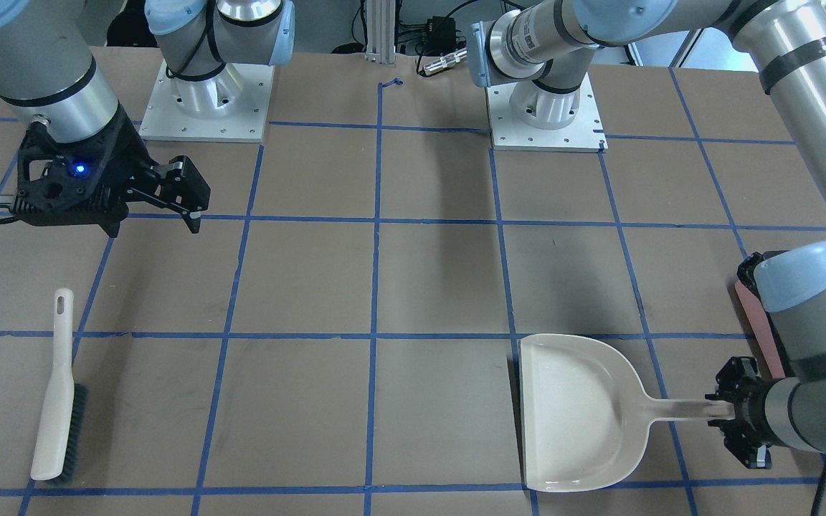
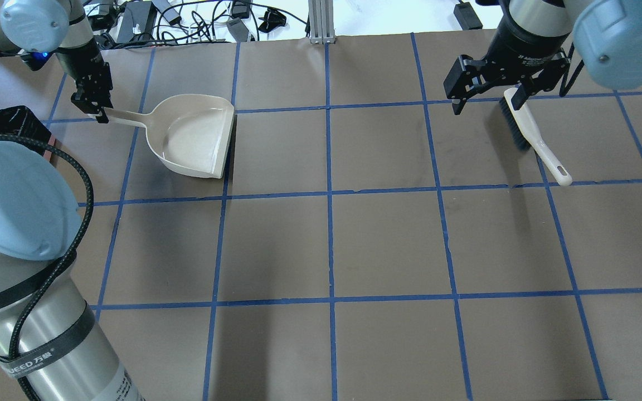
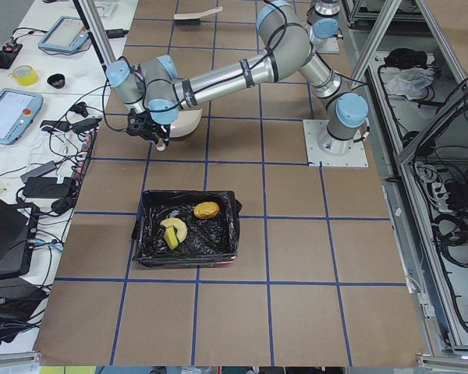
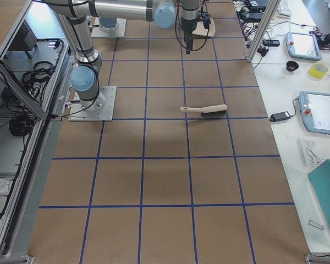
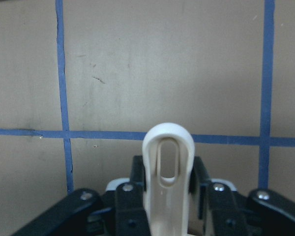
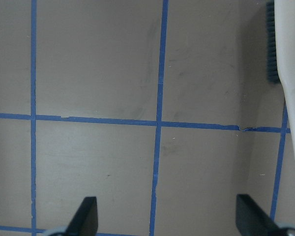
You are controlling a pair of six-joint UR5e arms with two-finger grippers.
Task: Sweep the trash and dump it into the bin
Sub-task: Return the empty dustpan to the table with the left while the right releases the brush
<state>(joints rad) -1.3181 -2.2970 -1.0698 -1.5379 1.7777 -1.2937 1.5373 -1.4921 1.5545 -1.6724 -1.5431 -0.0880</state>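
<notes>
We judge the dumping done: the trash (image 3: pixel 207 209) lies inside the bin (image 3: pixel 189 261) at the desk's left end, mouth up, long axis running from the robot's side to the operators' side. The left gripper (image 2: pixel 98 114) has its jaws pinching the empty dustpan (image 2: pixel 193 139) by the handle. The right gripper (image 2: pixel 485 106) hangs with jaws spread over the brush (image 2: pixel 538 142). Next we would release the dustpan and withdraw.

Robotics laboratory: table (image 2: pixel 388 245) gridded with blue tape (image 2: pixel 329 195), arm base plates (image 1: pixel 248 122) bolted down; beyond the left gripper (image 3: pixel 160 140), a bench (image 3: pixel 8 156) carrying control tablets (image 3: pixel 12 114) and cabling (image 3: pixel 58 165).
</notes>
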